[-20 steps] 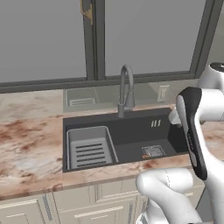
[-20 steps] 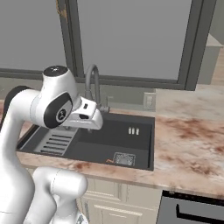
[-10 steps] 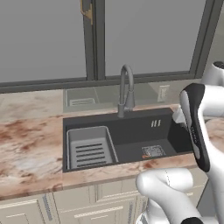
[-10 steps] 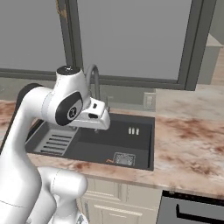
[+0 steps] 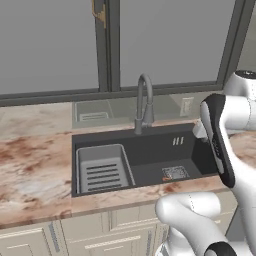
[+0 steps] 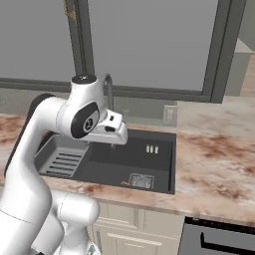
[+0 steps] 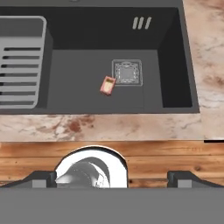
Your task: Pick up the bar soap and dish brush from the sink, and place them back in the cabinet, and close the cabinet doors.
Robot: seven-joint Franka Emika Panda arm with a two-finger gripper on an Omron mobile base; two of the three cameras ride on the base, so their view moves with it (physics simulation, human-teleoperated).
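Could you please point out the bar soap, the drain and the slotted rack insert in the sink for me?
bar soap (image 7: 107,85): hand view, middle of its top face.
drain (image 7: 127,72): hand view, centre of the square grate.
slotted rack insert (image 5: 102,172): left base view, on its slotted floor.

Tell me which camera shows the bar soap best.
The hand view: the bar soap lies unobstructed on the sink floor beside the drain. Both base views catch only a reddish sliver near the front wall.

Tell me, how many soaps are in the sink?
1. The bar soap lies on the floor of the sink, just beside the square drain. More could hide under the near wall.
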